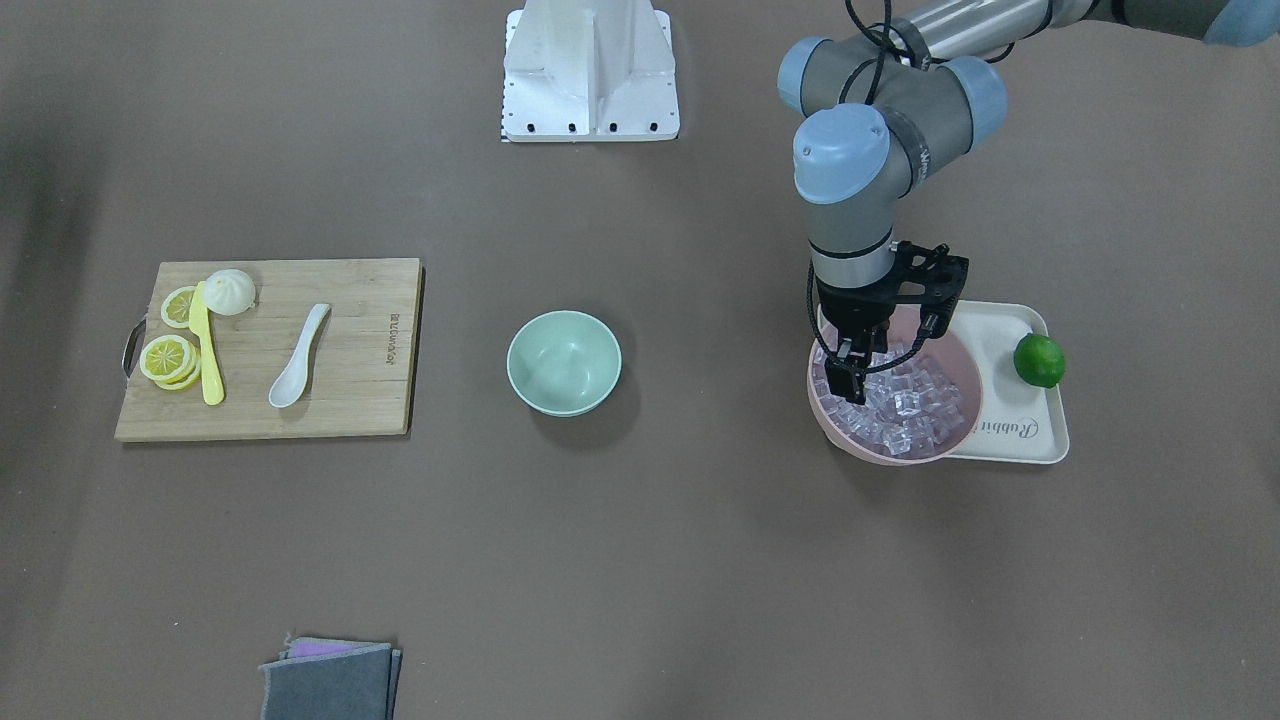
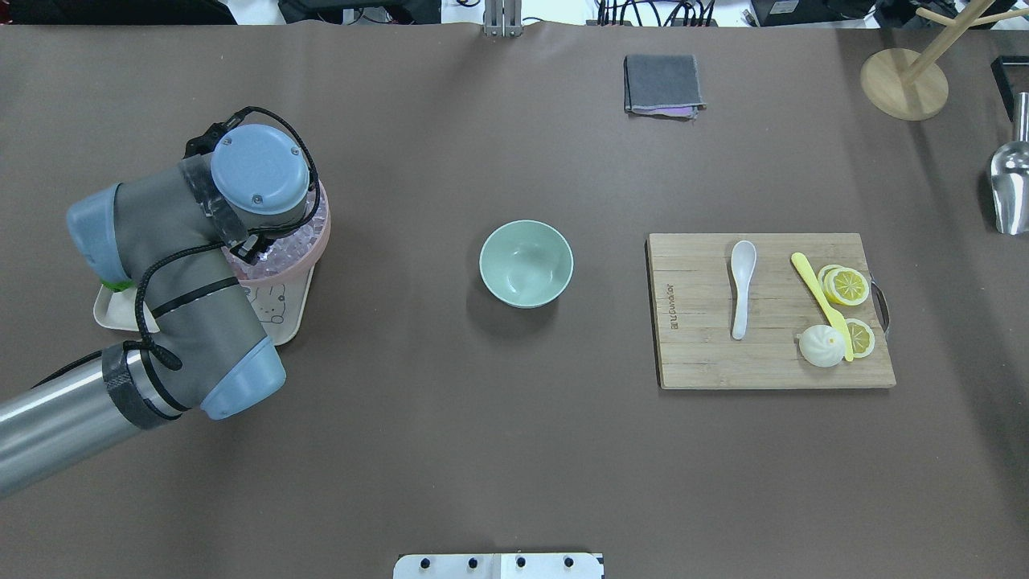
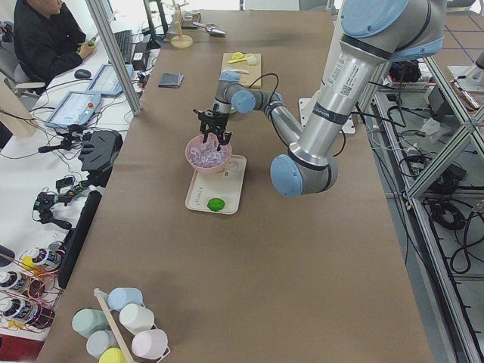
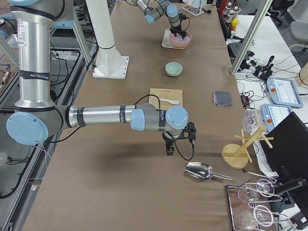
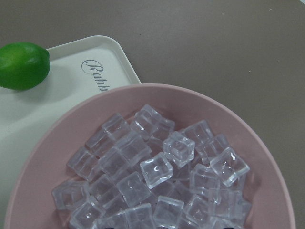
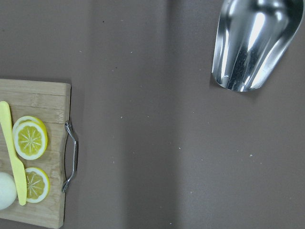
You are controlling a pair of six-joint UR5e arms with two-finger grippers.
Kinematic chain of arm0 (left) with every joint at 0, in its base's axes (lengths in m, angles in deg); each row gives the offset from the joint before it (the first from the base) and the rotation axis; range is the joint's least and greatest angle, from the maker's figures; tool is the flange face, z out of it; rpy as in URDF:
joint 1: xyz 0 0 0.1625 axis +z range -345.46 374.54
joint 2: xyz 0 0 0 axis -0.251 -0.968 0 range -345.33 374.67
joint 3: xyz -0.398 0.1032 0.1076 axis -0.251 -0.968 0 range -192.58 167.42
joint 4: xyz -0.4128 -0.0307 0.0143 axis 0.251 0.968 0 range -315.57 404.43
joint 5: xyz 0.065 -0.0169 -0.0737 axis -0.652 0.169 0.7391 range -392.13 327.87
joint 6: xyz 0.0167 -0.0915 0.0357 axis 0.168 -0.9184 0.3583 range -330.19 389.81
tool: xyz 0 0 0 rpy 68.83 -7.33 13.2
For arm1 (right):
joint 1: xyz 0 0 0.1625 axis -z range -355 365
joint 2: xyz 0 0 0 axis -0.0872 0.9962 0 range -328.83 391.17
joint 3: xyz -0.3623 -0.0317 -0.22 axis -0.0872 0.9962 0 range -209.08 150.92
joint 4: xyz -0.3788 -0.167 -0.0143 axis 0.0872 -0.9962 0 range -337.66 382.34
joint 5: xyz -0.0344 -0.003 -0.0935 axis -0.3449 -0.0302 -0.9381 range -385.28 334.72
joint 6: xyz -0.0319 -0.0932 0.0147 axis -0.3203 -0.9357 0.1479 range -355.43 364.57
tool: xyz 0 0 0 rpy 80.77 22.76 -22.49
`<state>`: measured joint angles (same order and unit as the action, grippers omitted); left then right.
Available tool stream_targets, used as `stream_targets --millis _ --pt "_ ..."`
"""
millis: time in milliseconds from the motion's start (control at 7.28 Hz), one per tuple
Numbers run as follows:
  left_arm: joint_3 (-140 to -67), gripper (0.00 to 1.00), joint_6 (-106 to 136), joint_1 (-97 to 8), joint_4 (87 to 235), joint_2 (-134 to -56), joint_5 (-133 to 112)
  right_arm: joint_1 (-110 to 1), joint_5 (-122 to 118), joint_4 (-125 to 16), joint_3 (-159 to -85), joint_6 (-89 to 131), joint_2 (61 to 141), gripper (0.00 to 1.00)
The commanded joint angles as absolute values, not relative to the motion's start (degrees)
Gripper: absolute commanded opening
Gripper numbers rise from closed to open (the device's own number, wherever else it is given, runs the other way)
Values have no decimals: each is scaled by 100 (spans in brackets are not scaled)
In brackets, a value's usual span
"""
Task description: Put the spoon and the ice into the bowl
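Note:
The white spoon (image 1: pixel 298 358) lies on the wooden cutting board (image 1: pixel 360 340), also seen from overhead (image 2: pixel 741 285). The empty mint-green bowl (image 1: pixel 564 362) stands mid-table (image 2: pixel 526 264). Many clear ice cubes (image 5: pixel 157 169) fill the pink bowl (image 1: pixel 880 452). My left gripper (image 1: pixel 850 375) hangs just above that ice and looks open and empty; its fingers do not show in the left wrist view. My right gripper (image 4: pixel 169 150) hovers above bare table beyond the board's handle end; it is open.
The pink bowl sits on a cream tray (image 1: pixel 1010 430) beside a lime (image 1: pixel 1039 361). A yellow knife (image 1: pixel 208 345), lemon slices (image 1: pixel 168 357) and a bun (image 1: pixel 231 291) share the board. A folded grey cloth (image 1: pixel 330 680), a metal scoop (image 6: pixel 250 43) and a wooden stand (image 2: pixel 904 83) lie farther off.

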<state>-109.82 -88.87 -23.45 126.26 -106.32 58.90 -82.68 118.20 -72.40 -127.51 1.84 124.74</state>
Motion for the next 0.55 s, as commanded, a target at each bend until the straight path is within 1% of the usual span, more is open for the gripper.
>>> stream_targets --millis 0,137,275,412 --pt "-10944 81 -8911 -2291 12617 -10653 5822 -8271 11824 -7240 -12752 185 12477 100" --pt "-10944 76 -8902 -2273 12617 -10653 5787 -8271 11816 -7240 -12752 185 12477 100" --pt "-10944 66 -8902 -2273 12617 -10636 5769 -8271 11815 -7240 -12735 185 12468 100" --pt "-10944 64 -8859 -2273 12617 -10610 5769 -8271 11824 -7240 -12734 185 12477 100"
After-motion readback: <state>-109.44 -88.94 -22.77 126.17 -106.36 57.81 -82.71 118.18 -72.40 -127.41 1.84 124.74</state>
